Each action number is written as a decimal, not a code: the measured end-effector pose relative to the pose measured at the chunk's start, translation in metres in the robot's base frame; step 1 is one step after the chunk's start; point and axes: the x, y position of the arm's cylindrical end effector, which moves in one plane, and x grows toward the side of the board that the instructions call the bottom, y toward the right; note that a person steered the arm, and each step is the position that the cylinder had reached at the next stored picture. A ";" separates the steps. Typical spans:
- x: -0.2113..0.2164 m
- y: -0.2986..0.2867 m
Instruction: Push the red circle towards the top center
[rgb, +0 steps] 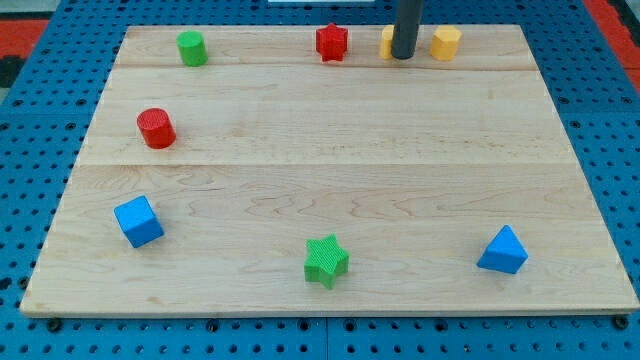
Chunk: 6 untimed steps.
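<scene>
The red circle (156, 128) is a short red cylinder at the view's left, about a third of the way down the wooden board (330, 170). My tip (402, 56) is the lower end of a dark rod at the view's top, right of centre. It stands far from the red circle, just in front of a yellow block (386, 41) that it partly hides, with a red star-like block (331, 42) to its left and a yellow hexagon-like block (446, 42) to its right.
A green cylinder (192, 47) stands at the top left. A blue cube (138, 221) lies at the lower left, a green star (326, 261) at the bottom centre, a blue triangle (502, 251) at the lower right. Blue pegboard surrounds the board.
</scene>
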 end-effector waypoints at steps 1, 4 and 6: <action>0.056 0.016; 0.211 -0.155; 0.211 -0.290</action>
